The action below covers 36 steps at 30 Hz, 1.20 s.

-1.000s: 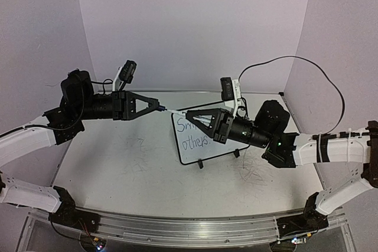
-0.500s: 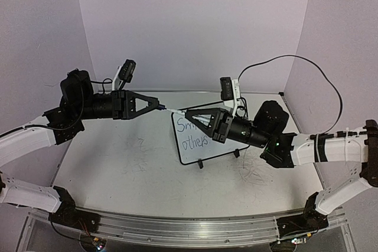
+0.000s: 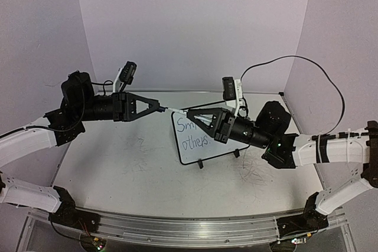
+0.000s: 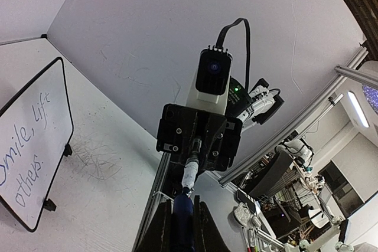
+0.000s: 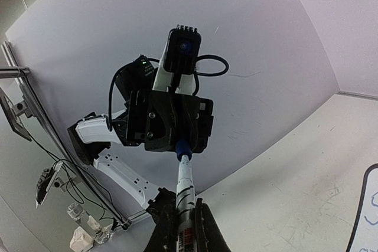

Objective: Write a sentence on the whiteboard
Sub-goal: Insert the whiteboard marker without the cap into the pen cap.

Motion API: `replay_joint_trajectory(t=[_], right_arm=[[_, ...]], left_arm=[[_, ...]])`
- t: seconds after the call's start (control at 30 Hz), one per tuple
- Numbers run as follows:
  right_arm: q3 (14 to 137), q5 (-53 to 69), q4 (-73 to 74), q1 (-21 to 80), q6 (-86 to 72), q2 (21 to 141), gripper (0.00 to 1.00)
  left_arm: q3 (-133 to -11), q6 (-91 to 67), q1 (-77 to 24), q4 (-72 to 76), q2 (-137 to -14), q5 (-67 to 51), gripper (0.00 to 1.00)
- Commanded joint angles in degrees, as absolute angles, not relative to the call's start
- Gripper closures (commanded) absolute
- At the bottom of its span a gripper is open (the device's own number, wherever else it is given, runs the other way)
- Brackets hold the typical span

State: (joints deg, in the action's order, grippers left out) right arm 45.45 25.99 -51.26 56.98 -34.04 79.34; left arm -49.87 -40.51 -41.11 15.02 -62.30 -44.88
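White whiteboard (image 3: 208, 153) with thin black frame, dark handwriting (image 4: 26, 151) in 2 lines, white marker (image 5: 184, 176) with blue end and dark print, black left gripper (image 3: 159, 107) and right gripper (image 3: 189, 114), white arm links (image 3: 23, 143), white table (image 3: 118, 169) with grey scuff scribbles, pale lilac walls (image 3: 189, 28), black cable (image 3: 307, 63)

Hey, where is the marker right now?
In the top view the marker hangs mid-air near centre, over the far-left corner of the whiteboard, with the left end effector on its blue end and the right end effector on its white barrel.
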Motion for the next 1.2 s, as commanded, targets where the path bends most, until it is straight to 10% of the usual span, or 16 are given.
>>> replay_joint_trajectory(t=[0.0,1.17], right_arm=[[45.93,26.00,-54.79,57.42,-33.76,77.92,1.00],[44.73,24.33,-59.61,58.48,-34.96,79.83,1.00]], left_arm=[[-50.07,-40.11,-41.40,16.89,-62.00,-45.14,1.00],[-49.50,-40.25,-41.40,17.05,-60.56,-44.10,1.00]])
